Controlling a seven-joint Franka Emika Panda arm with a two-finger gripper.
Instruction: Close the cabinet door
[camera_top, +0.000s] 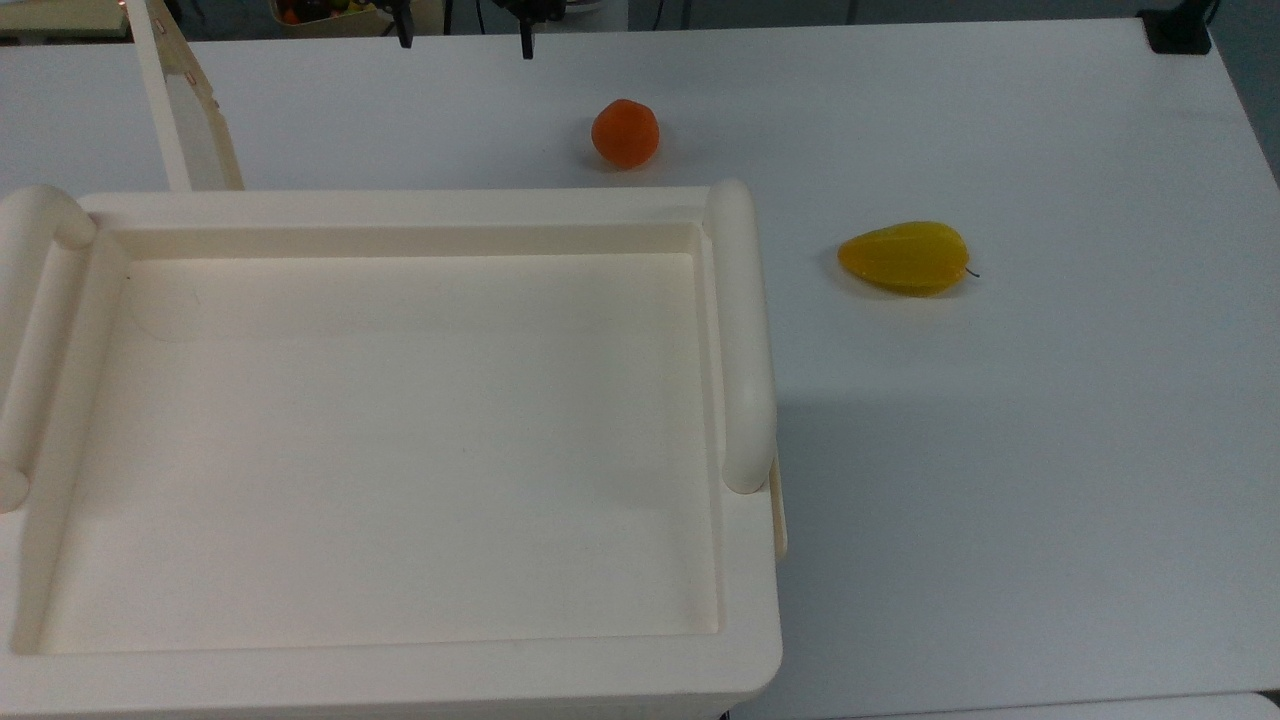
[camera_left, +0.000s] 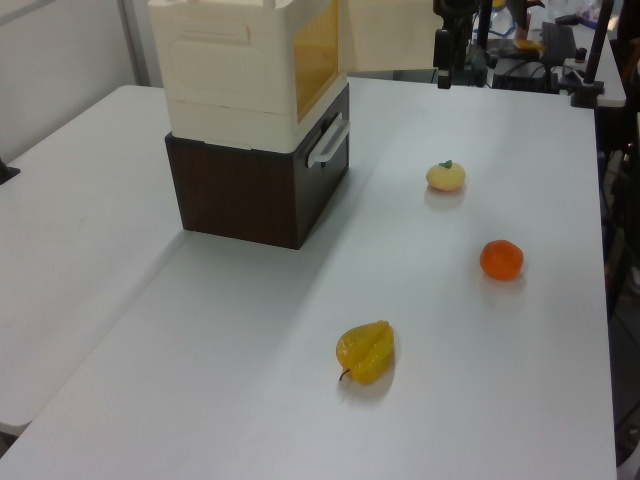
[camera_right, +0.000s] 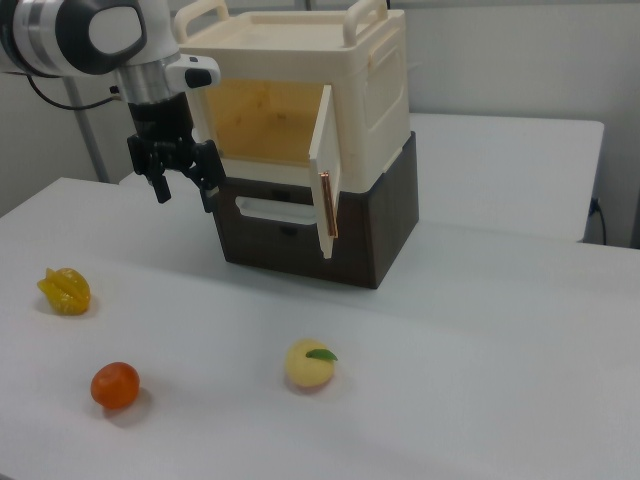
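Right view: thin flat cream-coloured cabinet door (camera_right: 326, 170) stood swung wide from the large cream-white boxy cabinet (camera_right: 300, 95), hinged at 3 o'clock. Black two-finger hand (camera_right: 183, 186), released and empty, hung at the opening's 9 o'clock. Risk: pushing near the hinge could shift the cabinet.

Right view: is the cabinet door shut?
No. The cabinet door stands swung out from the cabinet, leaving the yellowish interior open to view, and the open gripper hangs beside the opening without touching the door.
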